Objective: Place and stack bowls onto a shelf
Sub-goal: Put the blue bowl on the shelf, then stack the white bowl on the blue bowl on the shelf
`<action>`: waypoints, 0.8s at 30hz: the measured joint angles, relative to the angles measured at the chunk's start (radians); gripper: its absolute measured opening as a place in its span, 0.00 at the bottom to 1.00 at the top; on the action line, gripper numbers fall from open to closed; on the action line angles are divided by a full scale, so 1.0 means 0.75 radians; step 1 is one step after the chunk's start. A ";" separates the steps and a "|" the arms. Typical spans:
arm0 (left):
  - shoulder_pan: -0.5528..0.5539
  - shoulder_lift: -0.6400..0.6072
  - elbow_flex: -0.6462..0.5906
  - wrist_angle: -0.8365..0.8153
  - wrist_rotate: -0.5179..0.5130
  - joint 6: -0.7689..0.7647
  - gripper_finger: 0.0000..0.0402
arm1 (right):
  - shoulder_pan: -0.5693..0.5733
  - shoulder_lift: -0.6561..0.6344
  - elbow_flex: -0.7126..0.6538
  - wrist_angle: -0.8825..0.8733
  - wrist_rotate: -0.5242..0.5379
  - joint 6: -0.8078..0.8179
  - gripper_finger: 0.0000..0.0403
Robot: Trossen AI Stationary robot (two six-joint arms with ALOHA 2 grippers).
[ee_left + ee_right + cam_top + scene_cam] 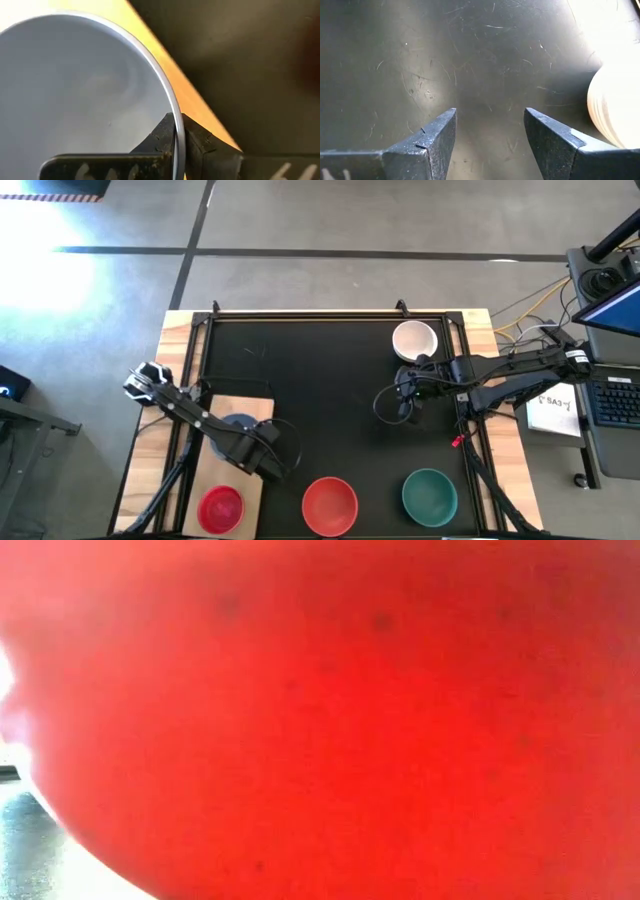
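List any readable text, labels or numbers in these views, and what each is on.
Nothing reads for certain.
White sheet right of the table: dark print, perhaps "SA3", too small to confirm.
Left gripper, shut on the blue-grey bowl: pale marks on its body, cut off, unreadable.

bright glare on floor (45, 265) top left, low view filled by blurred red bowl (330, 710), white bowl (615, 107) overexposed

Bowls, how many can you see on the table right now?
5: white bowl at the far right, blue-grey bowl in the left gripper over the shelf, magenta bowl on the shelf, red bowl, teal bowl. Others may be hidden.
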 joint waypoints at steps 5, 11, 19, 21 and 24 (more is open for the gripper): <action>0.000 -0.048 -0.139 0.052 -0.074 -0.029 0.00 | 0.000 0.000 0.000 0.000 0.000 0.016 0.55; 0.005 -0.056 -0.178 0.113 -0.085 -0.030 0.07 | 0.000 0.000 0.000 0.000 -0.002 0.065 0.55; 0.003 -0.056 -0.097 0.083 -0.085 0.009 0.24 | 0.000 0.000 0.000 0.000 -0.014 0.068 0.55; 0.003 -0.056 -0.074 0.051 -0.084 0.009 0.28 | 0.000 0.000 0.000 -0.001 -0.013 0.068 0.55; 0.003 -0.056 -0.012 -0.011 -0.085 0.011 0.33 | -0.005 0.000 0.000 -0.005 -0.012 0.062 0.55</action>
